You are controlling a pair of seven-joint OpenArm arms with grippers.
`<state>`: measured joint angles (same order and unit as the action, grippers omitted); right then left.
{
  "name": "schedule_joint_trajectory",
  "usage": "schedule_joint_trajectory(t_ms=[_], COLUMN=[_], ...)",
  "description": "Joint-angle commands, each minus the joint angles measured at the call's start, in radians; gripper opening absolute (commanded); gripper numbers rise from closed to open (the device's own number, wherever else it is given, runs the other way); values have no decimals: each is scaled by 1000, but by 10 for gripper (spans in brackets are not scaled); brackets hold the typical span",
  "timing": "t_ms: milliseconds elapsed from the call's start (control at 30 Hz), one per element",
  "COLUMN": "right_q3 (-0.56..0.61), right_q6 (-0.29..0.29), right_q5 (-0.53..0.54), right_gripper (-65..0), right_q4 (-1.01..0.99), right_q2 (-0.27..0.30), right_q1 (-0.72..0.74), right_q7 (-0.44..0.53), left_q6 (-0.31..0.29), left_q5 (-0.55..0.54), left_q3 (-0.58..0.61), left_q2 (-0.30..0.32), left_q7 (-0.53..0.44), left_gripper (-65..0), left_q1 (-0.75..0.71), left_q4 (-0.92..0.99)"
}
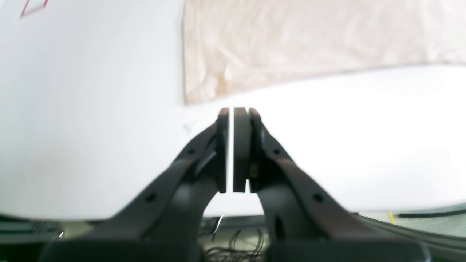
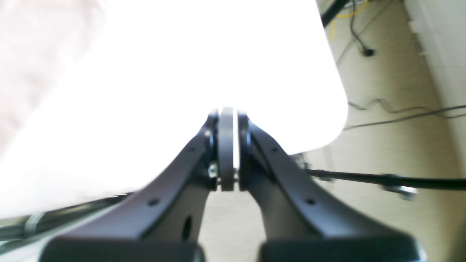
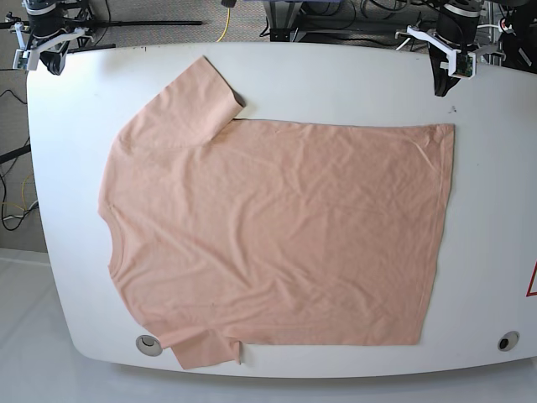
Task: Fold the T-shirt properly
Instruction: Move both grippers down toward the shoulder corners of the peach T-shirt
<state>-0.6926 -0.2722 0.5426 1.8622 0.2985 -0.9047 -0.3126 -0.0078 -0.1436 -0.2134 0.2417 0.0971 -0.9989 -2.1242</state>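
On white table (image 3: 495, 210) T-shirt (image 3: 277, 227) spread flat; left gripper (image 1: 235, 111) and right gripper (image 2: 227, 111) clenched, grasping nothing

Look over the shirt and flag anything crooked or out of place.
The T-shirt lies flat and open, lightly wrinkled, but not square: its hem edge slants against the table edge. The near sleeve is partly tucked under and reaches the table's front edge. No damage shows.
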Motion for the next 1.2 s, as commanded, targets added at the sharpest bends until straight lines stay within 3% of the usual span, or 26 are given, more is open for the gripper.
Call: schedule_joint_trajectory(t_ms=[0,267,667,733,800,933,1167], right_q3=[-23,-22,3,5,-7,-21,-53], right_q6=[-53,-106,-136,-140,-155,-179,-225], right_q5=[97,137,123,121,109,100,47], right_gripper=[-638,-638,-636,-631,-611,-584,-557], right_q4=[-2,-6,1,0,-7,-6,-15], right_q2=[-1,-17,-67,-73,-79,-81,-79], right_q1=[-9,32,145,165,200,228,244], right_q7=[-8,-43,-90,-109,-163,-206,-218], left_q6=[5,2,-15,-14,-16,-19,-28], left_q5=[6,17,35,29,5,-4,11], left_q3=[16,28,32,30,25,24,5], left_q2=[0,-6,-10,-10,-7,-8,-8], left_q7=[-44,-50,-94,-100,-102,-97,-93], left_gripper=[-648,-647,-618,-600,-537,-502,-526], left_q1=[-10,-2,9,16,24,27,15], left_q4=[-3,1,1,0,-11,-18,-37])
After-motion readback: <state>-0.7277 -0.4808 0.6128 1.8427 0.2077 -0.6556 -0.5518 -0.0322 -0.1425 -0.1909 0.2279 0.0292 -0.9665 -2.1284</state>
